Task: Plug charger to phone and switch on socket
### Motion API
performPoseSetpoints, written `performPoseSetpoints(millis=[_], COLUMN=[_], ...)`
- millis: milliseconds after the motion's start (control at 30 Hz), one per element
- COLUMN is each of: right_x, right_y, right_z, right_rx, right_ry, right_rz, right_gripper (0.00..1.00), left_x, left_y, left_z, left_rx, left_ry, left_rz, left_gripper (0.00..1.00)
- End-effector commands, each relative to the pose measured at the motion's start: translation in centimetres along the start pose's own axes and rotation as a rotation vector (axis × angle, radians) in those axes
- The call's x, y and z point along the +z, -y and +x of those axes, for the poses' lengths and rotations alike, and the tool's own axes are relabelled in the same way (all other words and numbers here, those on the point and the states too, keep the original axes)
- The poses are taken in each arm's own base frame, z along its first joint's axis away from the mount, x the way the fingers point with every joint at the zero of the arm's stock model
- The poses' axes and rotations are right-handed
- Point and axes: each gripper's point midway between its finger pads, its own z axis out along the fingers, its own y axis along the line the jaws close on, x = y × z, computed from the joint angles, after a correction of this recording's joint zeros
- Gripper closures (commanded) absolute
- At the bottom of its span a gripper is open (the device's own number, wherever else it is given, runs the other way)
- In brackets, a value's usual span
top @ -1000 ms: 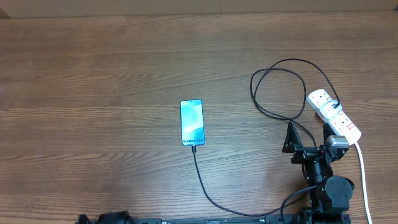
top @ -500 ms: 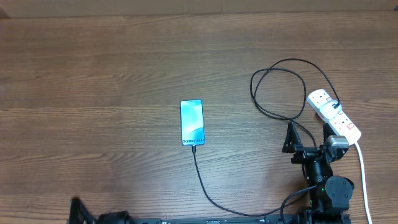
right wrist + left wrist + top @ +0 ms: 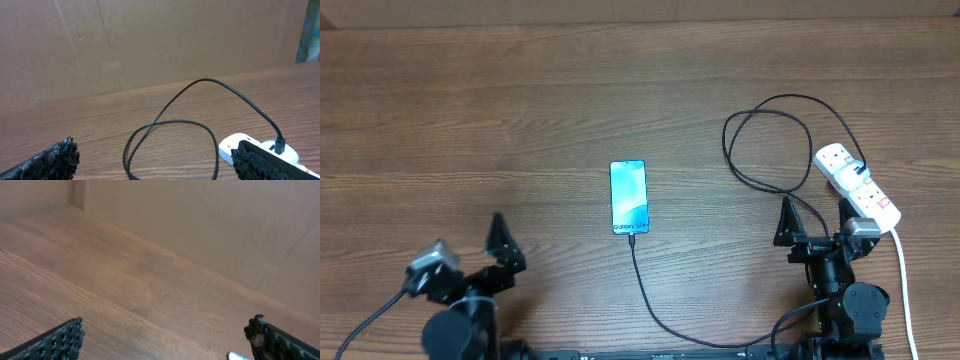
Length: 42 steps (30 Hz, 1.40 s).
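Left hand point(image 3: 162, 339): open, empty, left of phone point(image 3: 629, 197).
Right hand point(image 3: 815, 212): open, right of phone, likely poised for socket point(image 3: 858, 185) switch.
Charger point(image 3: 650, 300): tip meets phone.

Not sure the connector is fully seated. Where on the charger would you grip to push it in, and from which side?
Likely the charger at its connector tip, just short of the phone: come from above, fingers either side. It lies flat there, running straight toward the robot.
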Motion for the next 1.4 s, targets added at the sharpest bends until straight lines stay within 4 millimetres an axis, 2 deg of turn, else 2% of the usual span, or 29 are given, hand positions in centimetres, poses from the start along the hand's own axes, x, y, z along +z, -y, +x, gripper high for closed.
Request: performPoseSetpoints(millis=[0, 100, 333, 567, 700, 767, 867, 1033, 1367], right_x=[0.0, 0.0, 0.0, 0.0, 0.0, 0.0, 0.0, 0.0, 0.0], right_y=[-0.1, -0.1, -0.1, -0.1, -0.1, -0.1, -0.1, -0.1, -0.1], right_z=[0.3, 0.3, 0.3, 0.3, 0.3, 0.3, 0.3, 0.3, 0.3], right_rx=[-0.018, -0.018, -0.018, -0.018, -0.018, -0.018, -0.018, -0.018, -0.018], right_ry=[-0.002, -0.002, -0.002, -0.002, -0.002, -0.002, -0.002, -0.002, -0.002], right_rz=[-0.006, -0.006, -0.006, -0.006, -0.006, -0.006, -0.006, -0.006, -0.006], right_gripper=[0.00, 0.00, 0.00, 0.00, 0.00, 0.00, 0.00, 0.00, 0.00], left_x=[1.5, 2.4, 4.2, 4.2, 4.3, 4.4, 4.3, 4.1, 4.0], left_y=[0.6, 0.2, -0.4, 0.0, 1.2, 2.2, 2.5, 3.3, 3.6], left_z=[2.8, 4.1, 6.0, 5.4, 4.7, 5.2, 6.3, 6.7, 6.8], left_rx=[0.036, 0.037, 0.042, 0.143, 0.202, 0.247, 0.296, 0.372, 0.394], left_ry=[-0.041, -0.050, -0.013, 0.018, 0.079, 0.089, 0.049, 0.051, 0.052], left_rz=[0.067, 0.068, 0.076, 0.092, 0.161, 0.227, 0.249, 0.284, 0.304], left_gripper=[0.01, 0.00, 0.00, 0.00, 0.00, 0.00, 0.00, 0.00, 0.00])
